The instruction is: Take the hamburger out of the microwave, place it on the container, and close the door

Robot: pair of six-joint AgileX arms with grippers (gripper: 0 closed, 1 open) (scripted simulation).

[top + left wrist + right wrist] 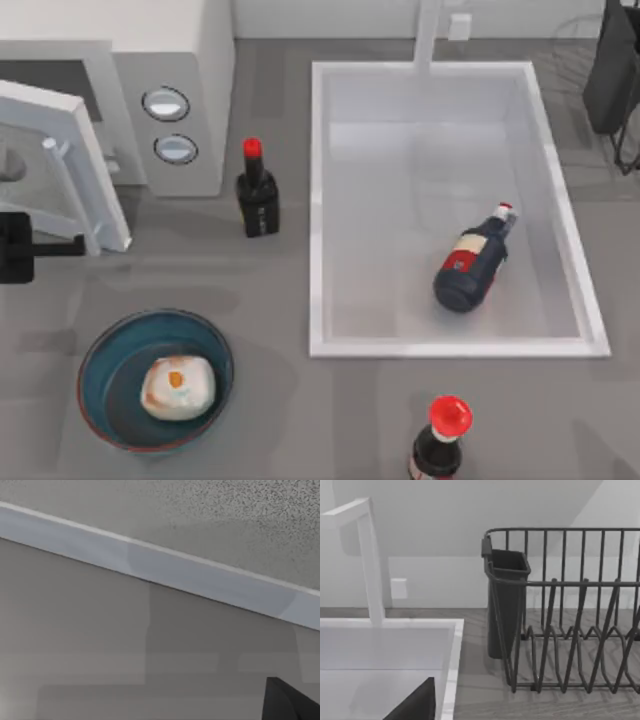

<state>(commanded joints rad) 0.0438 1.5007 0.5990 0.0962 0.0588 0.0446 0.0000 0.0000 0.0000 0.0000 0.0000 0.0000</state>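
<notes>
- The hamburger (177, 387) sits in the container (100, 350).
- The left gripper (15, 250) touches the half-open door (60, 150); its opening: cannot tell.
- Push steadily toward the microwave (190, 60) until it latches.

I read the hamburger (177, 387) as pale cream with brownish edges and an orange spot, the container (100, 350) as dark blue with a reddish-brown rim, and the microwave (190, 60) and door (60, 160) as white with two grey-white knobs (166, 104). Bench (270, 290) is grey, sink (320, 200) white. The small bottle (257, 195) is black with a red cap, the bottle in the sink (470, 265) dark navy with a red-and-white label, the dish rack (570, 630) dark grey wire.
</notes>
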